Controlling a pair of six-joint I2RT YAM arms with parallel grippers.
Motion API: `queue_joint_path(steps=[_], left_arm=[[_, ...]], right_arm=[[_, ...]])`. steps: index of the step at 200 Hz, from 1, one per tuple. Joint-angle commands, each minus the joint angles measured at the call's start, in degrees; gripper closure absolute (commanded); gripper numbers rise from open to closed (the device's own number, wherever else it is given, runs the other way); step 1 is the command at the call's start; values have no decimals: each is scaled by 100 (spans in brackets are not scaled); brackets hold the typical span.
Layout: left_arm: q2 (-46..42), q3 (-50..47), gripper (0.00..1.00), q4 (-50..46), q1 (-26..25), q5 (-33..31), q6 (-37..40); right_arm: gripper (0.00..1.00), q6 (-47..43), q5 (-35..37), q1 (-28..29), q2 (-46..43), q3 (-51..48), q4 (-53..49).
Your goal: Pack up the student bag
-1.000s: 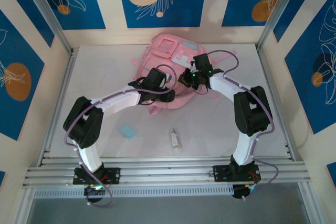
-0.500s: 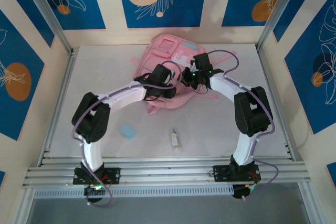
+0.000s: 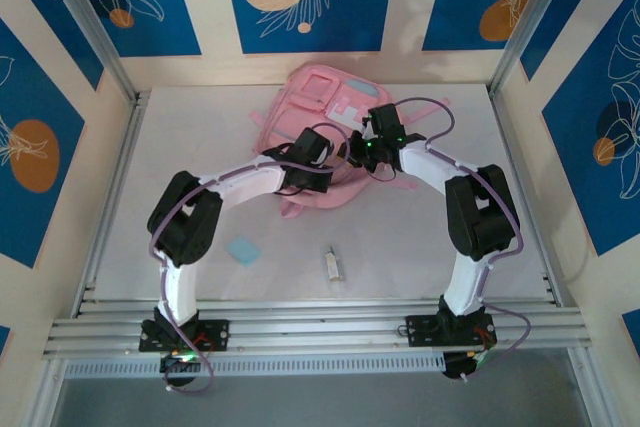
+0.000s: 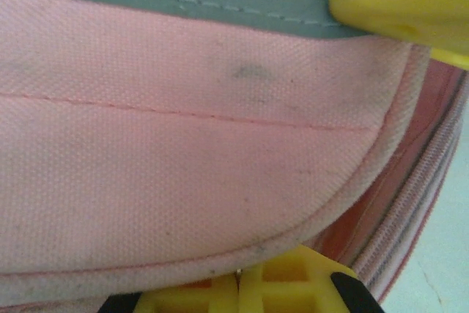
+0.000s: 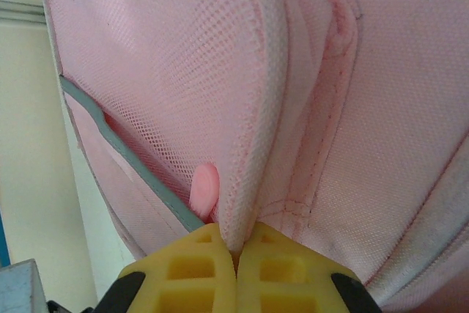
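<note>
The student bag (image 3: 318, 89), pink with grey-blue trim, lies at the back middle of the table. My left gripper (image 3: 334, 175) is at the bag's near edge. In the left wrist view its yellow fingers (image 4: 286, 287) meet, shut at the piped rim of a pink panel (image 4: 183, 159) that lies across their tips. My right gripper (image 3: 352, 154) is over the bag's middle. The right wrist view shows it (image 5: 236, 243) shut on a fold of pink mesh fabric (image 5: 249, 137), beside a grey-blue trim strip (image 5: 124, 155).
A small light-blue square (image 3: 243, 249) and a short white tube (image 3: 332, 264) lie on the white table (image 3: 420, 237) in front of the bag. A round pink tab (image 5: 205, 188) sits beside the pinched fold. Metal rails (image 3: 110, 187) line the table's sides.
The left arm has reached further right, onto the bag's near edge, and its gripper has closed there. The right arm has held still, shut on the fold.
</note>
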Motion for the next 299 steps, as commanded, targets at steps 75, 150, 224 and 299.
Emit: queue_joint_path(steps=[75,150,224,299], left_arm=[[-596,348,100,-2299,1149,-346,1522],[-1027,537,100,-2268,640,1969,1445],[-104,1832,100,-1988,156,3102,1065],[-221,1527,100,-2095,-21,2925,1196]], right_arm=[[100,-1277,-124,-580,-460,82,-442],[100,-1441,198,-1446,88,916,-937],[37,-392,-396,-1541,-1319,-486,-588],[36,999,-625,-845,-1698,-1790,903]])
